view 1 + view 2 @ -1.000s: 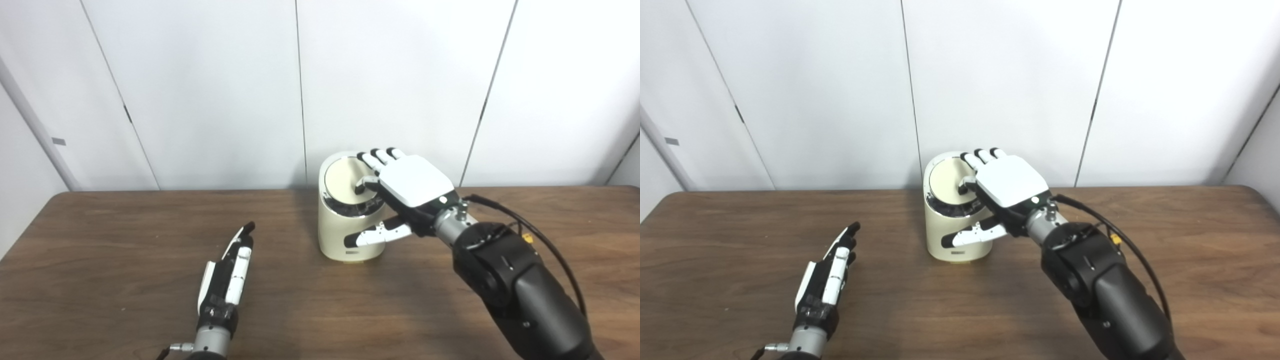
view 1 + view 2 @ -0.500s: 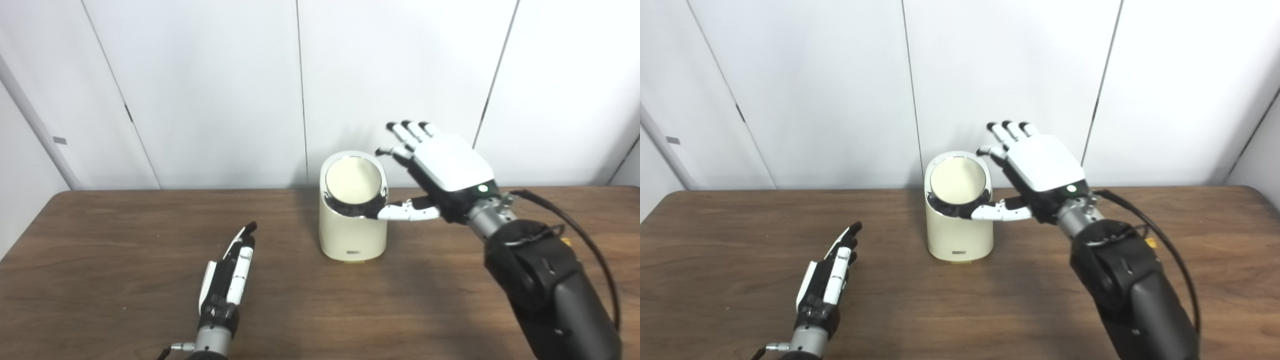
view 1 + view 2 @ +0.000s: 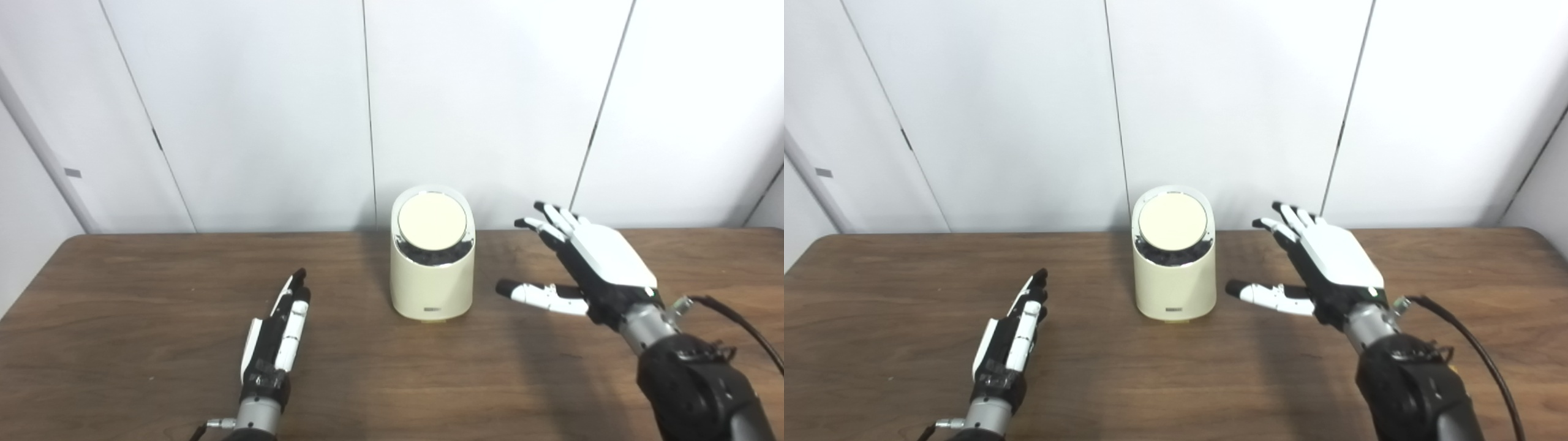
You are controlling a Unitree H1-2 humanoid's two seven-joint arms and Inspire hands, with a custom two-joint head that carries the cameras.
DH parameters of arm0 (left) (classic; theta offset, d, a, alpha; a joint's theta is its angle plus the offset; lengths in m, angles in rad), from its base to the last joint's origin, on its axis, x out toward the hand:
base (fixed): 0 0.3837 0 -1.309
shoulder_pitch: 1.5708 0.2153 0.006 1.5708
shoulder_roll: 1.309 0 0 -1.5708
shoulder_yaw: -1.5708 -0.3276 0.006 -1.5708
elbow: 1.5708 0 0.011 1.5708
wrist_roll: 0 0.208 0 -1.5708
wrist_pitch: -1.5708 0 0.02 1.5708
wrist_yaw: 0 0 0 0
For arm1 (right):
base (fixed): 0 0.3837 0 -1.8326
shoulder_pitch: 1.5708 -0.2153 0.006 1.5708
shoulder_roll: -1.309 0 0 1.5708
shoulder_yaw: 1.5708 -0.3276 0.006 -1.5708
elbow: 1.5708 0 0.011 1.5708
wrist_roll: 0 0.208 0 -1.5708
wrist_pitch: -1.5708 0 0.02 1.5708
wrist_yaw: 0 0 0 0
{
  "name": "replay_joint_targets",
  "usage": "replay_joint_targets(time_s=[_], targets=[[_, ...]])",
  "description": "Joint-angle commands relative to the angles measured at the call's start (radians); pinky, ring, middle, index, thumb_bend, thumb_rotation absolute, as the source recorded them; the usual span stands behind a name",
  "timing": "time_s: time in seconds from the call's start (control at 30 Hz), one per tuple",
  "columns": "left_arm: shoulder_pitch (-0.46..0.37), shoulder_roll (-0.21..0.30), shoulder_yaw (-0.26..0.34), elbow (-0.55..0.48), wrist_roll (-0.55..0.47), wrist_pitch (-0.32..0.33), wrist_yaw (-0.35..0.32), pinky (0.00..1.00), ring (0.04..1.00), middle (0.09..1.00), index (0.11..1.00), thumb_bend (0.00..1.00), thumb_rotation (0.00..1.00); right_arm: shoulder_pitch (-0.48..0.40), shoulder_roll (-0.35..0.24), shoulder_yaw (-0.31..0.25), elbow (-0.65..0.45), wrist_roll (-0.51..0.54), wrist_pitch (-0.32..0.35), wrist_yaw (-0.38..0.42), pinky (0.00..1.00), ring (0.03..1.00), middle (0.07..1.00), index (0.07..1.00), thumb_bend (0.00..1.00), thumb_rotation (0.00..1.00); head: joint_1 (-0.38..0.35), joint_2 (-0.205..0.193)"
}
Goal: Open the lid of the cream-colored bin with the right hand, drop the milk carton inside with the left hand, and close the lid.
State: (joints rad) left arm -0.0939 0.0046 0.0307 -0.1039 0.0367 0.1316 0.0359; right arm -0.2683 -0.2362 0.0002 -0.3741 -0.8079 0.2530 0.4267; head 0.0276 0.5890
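Bin point(image 3: 432, 269) — left of open right hand point(image 3: 597, 263)

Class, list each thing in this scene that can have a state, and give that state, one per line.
Cream-colored bin: upright on the table, nothing touching it.
Lid: closed.
Left robot hand: open, empty, low over the table.
Right robot hand: open, empty, right of the bin.

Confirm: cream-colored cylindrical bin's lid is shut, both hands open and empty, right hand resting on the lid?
Not quite. The right hand is off the round lid, apart to the right of the cream-colored cylindrical bin, per the left eye view. Lid shut, left hand open and empty.
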Motion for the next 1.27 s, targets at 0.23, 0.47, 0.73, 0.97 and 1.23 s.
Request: replay_joint_targets(time_s=[0.23, 0.47, 0.73, 0.97, 1.23], targets=[[0.028, 0.048, 0.006, -0.066, -0.014, -0.049, -0.031, 1.00, 0.997, 0.994, 1.000, 0.52, 0.87, 0.087, 0.125, -0.102, 0.011, 0.386, 0.041, -0.119, 0.86, 0.935, 0.971, 0.970, 0.54, 0.99, 0.007, 0.013], [0.110, 0.073, 0.008, -0.124, -0.005, -0.058, -0.046, 1.00, 0.992, 0.993, 0.994, 0.56, 0.85, 0.160, 0.233, -0.143, 0.080, 0.595, -0.053, -0.265, 0.87, 0.936, 0.969, 0.947, 0.56, 0.95, -0.004, 0.022], [0.195, 0.056, 0.037, -0.112, -0.055, -0.135, -0.038, 0.98, 0.985, 0.995, 1.000, 0.49, 0.82, 0.241, 0.214, -0.124, 0.095, 0.650, -0.108, -0.325, 0.89, 0.955, 0.979, 0.954, 0.54, 0.98, -0.013, 0.027], [0.214, 0.056, 0.052, -0.094, -0.062, -0.178, -0.038, 0.97, 0.969, 0.986, 0.999, 0.50, 0.83, 0.293, 0.198, -0.104, 0.094, 0.638, -0.146, -0.379, 0.87, 0.931, 0.955, 0.940, 0.50, 0.93, -0.018, 0.032], [0.217, 0.061, 0.060, -0.049, -0.030, -0.224, -0.023, 0.94, 0.954, 0.968, 0.987, 0.52, 0.84, 0.312, 0.173, -0.095, 0.102, 0.656, -0.171, -0.398, 0.87, 0.925, 0.947, 0.928, 0.50, 0.86, -0.024, 0.028]])
